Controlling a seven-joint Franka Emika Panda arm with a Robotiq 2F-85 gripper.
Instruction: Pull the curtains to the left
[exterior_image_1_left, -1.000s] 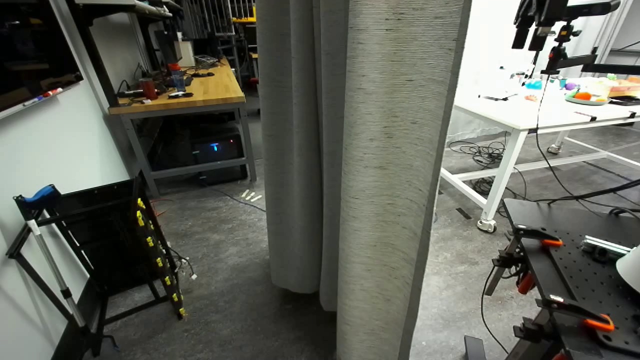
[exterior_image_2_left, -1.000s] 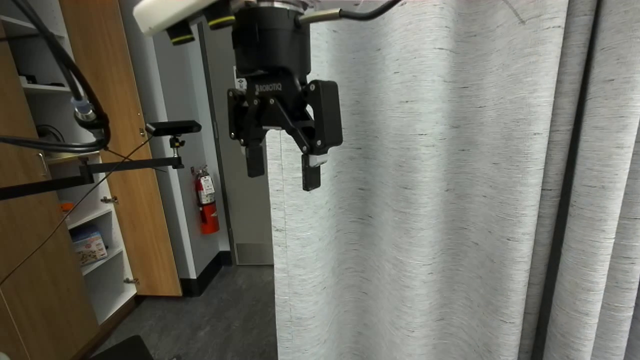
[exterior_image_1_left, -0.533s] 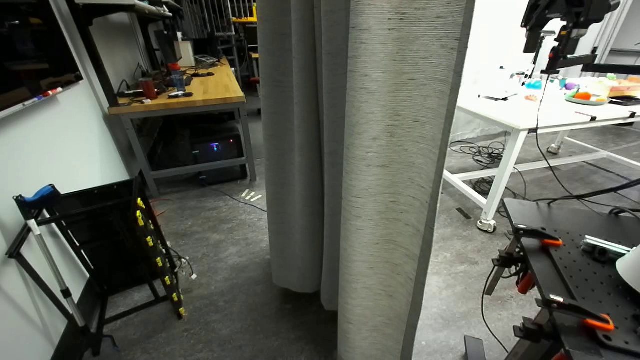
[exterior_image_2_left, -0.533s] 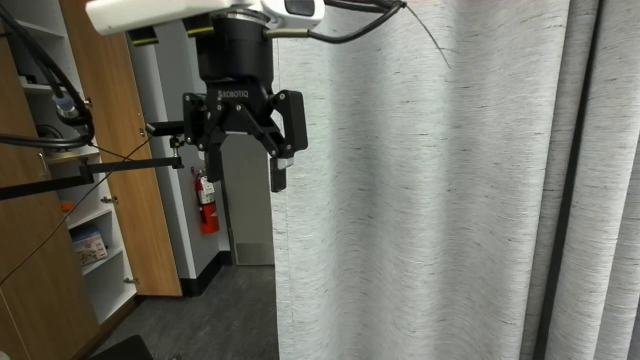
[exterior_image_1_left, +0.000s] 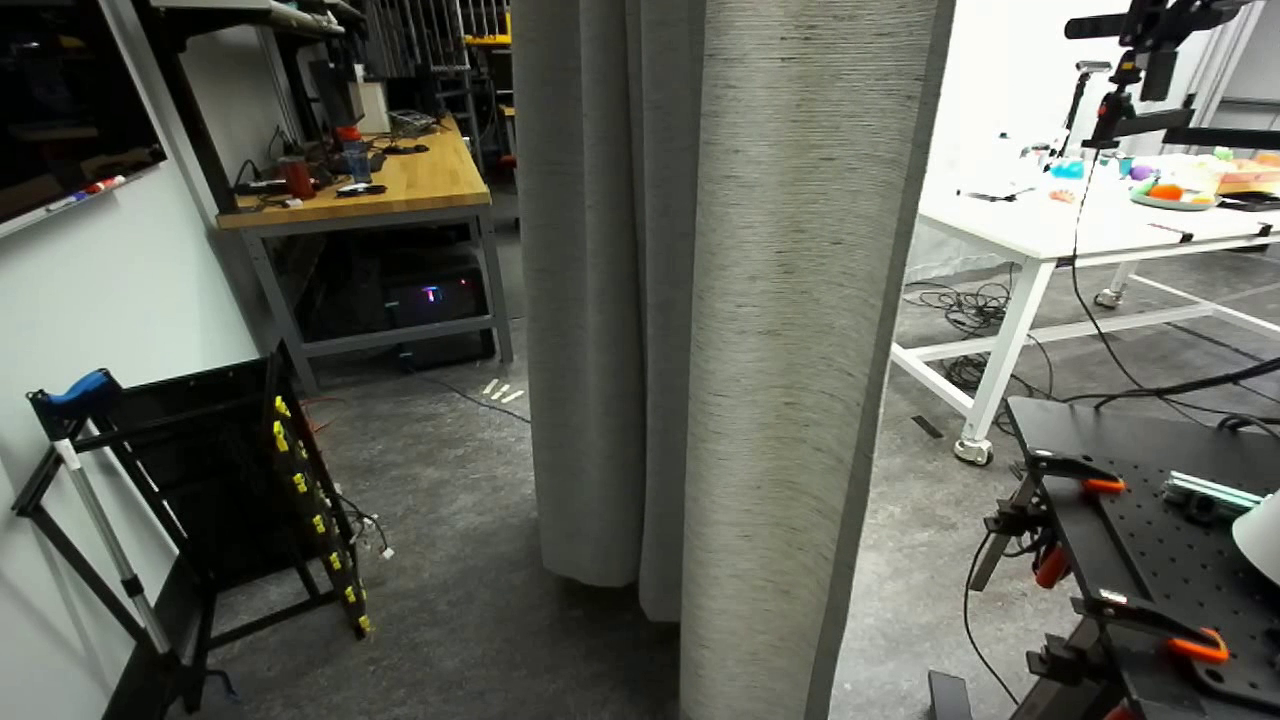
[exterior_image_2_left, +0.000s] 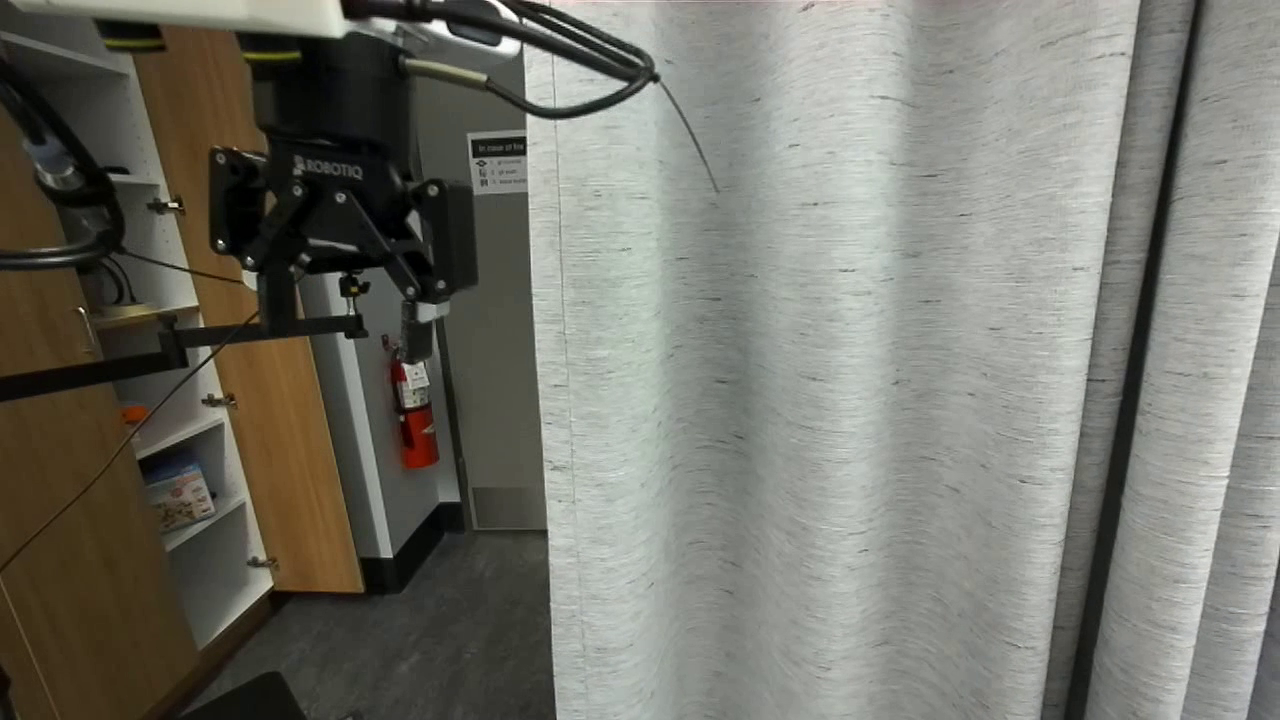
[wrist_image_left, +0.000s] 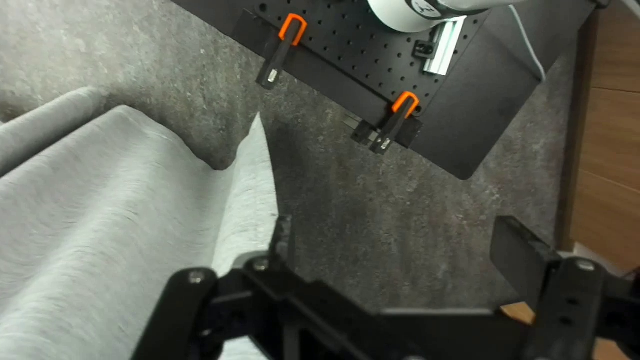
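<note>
Since a second ago my gripper (exterior_image_2_left: 348, 344) has shifted, in an exterior view, from before the curtains (exterior_image_2_left: 800, 400) to past their free edge, in front of the wooden cabinet door (exterior_image_2_left: 295, 460). Its fingers (exterior_image_2_left: 417, 335) wide apart, off the fabric. Curtains hang beyond the table's (wrist_image_left: 480, 125) long edge, the one with orange-tipped clamps (wrist_image_left: 278, 60); floor (wrist_image_left: 200, 65) between.

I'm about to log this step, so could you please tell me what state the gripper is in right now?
Gripper: open, holding nothing; the curtains are not in its grip.
</note>
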